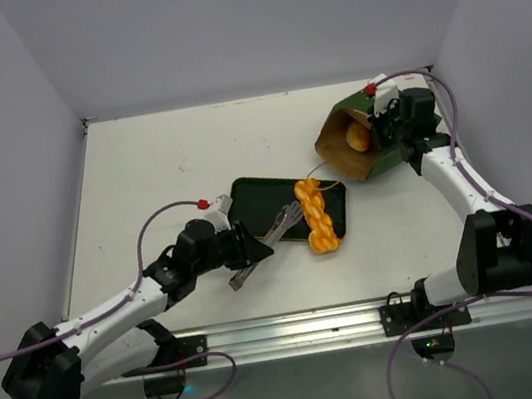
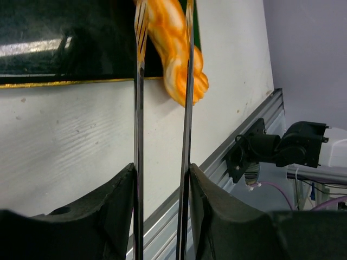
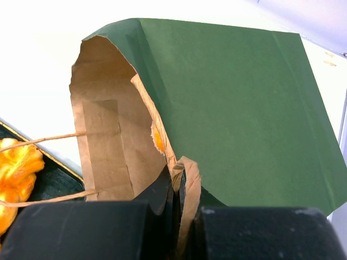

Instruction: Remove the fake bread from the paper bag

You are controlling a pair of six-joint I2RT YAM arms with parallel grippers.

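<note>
- Black tray [image 1: 256,199]: lies flat on the white table [image 1: 159,166], roughly mid-table; taken as reference for all positions below.
- Braided loaf [image 1: 316,215] [image 2: 173,49] [image 3: 13,168]: orange, out of the bag, lying across the tray's right end. Its near tip overhangs the tray's gold-trimmed front edge and sits over the table.
- Paper bag [image 1: 340,152] [image 3: 233,108]: beyond the tray's far right corner, just beside it. It is tipped onto its side, mouth open toward the tray, dark green outside, brown inside.
- String handle [image 3: 49,140]: runs from the bag's mouth out toward the tray.
- Orange roll [image 1: 357,137] [image 3: 158,140]: inside the bag, partly hidden by the rim in the right wrist view.
- Metal tongs [image 1: 267,240] [image 2: 139,135]: reach over the tray's front edge, both blades just to the left of the loaf. Contact with the loaf cannot be confirmed.
- Left gripper [image 1: 243,249] [image 2: 161,179]: in front of the tray's near edge, jaws clamped on the tongs' two blades.
- Right gripper [image 1: 391,124] [image 3: 179,200]: at the bag's mouth, jaws pinched on the bag's folded rim.
</note>
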